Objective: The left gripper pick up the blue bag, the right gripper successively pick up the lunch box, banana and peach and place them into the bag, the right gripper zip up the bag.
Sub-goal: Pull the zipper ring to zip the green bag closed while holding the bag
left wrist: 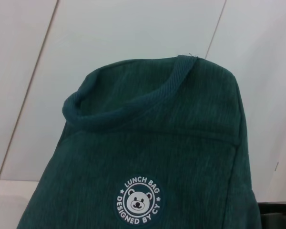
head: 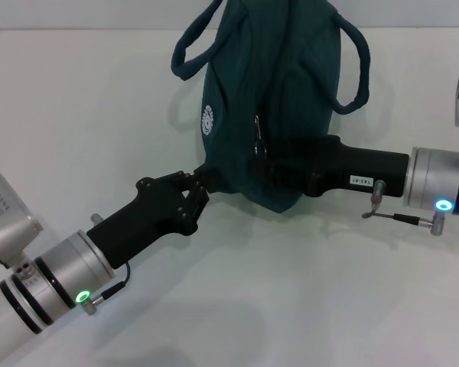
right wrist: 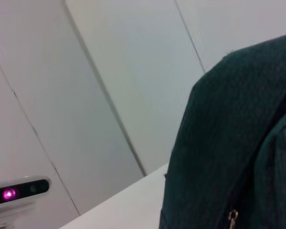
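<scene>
Nearest the head camera, the left arm reached up from the lower left, and the left gripper (head: 201,191) was pressed to the lower left corner of the blue bag (head: 279,92); its black fingers looked clenched on a fold of the fabric there, though the contact itself was partly hidden. The bag stood upright on the white table (head: 76,115), near the middle and toward the far edge, with one looped handle hanging off its left shoulder and the other off its right. A round white logo (head: 208,120) sat on its left face; in the left wrist view it read "LUNCH BAG" around a bear's face (left wrist: 138,202). What the bag contained could not be seen. A silver zipper pull (head: 258,131) hung down the bag's near face. From the right, the right gripper (head: 264,170) lay against the bag just below that pull; whether its fingers were released or clenched could not be told.
</scene>
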Tool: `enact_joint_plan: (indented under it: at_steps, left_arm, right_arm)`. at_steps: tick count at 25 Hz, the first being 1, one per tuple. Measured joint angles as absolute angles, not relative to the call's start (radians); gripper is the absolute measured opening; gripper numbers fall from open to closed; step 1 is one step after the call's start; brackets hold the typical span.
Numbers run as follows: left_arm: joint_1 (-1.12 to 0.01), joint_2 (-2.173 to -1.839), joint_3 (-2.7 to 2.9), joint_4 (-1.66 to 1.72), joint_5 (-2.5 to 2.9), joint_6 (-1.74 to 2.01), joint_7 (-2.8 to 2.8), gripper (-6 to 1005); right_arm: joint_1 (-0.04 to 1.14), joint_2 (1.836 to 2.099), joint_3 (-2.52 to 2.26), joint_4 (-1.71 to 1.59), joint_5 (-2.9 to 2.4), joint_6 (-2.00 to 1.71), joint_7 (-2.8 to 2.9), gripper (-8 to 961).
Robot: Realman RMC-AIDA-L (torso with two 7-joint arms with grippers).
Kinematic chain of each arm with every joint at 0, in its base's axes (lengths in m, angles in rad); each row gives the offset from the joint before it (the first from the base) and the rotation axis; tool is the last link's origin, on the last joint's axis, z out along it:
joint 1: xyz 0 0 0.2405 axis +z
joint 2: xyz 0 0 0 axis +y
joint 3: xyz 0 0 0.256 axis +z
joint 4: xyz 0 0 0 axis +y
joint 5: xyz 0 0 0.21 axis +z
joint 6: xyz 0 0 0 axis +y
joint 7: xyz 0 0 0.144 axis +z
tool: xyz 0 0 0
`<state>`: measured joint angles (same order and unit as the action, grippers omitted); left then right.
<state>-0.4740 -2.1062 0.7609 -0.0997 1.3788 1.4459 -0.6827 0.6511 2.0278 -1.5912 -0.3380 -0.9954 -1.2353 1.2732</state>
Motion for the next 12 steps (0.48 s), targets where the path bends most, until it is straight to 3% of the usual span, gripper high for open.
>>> enact_joint_plan:
  at_steps: [12]
  left_arm:
    - [-0.474, -2.105, 0.761, -0.100, 1.378, 1.457, -0.683, 58]
  right_arm:
    - [0.647, 2.028, -1.597, -0.339, -0.968, -1.204, 1.264, 366]
